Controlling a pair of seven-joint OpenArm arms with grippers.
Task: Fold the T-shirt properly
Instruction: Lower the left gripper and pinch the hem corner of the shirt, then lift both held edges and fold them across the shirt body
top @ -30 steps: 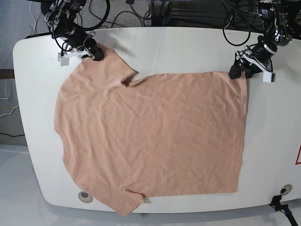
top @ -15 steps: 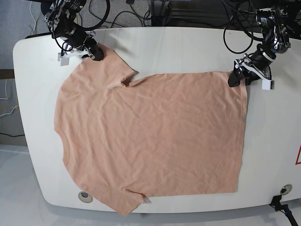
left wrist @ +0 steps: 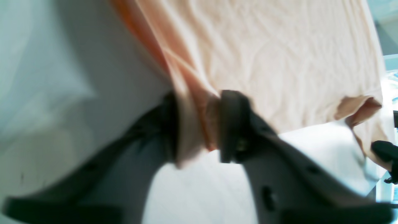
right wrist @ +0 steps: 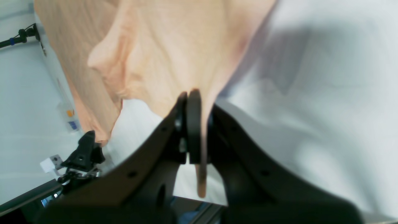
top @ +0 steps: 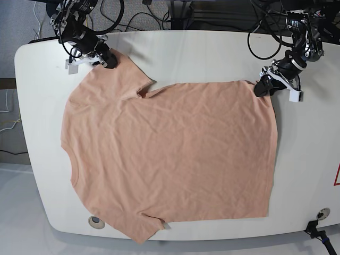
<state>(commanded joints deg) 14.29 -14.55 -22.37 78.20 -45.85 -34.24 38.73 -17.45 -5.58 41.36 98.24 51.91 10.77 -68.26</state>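
T-shirt (top: 170,154) lies spread flat on the white table (top: 212,53), plain peach-pink side up, covering most of the surface. Collar edge faces the left edge of the table, hem runs along the right side. One sleeve reaches toward the far left corner, the other hangs just over the near edge. Fabric lightly wrinkled across the body.

Left gripper (top: 261,86) sits at the far right corner of the shirt, near the table's far right corner. Wrist view: left gripper (left wrist: 199,124) has its two dark fingers closed onto a bunched fold of the hem corner, cloth filling the gap between them. Cloth edge slightly raised off the table there.

Right gripper (top: 108,59) is at the far sleeve tip, near the far left corner of the table. Wrist view: right gripper (right wrist: 190,124) has fingers pressed tight together, a thin layer of sleeve fabric pinched between, a strip of cloth trailing past the fingertips.

Black cables (top: 175,13) lie beyond the far edge.
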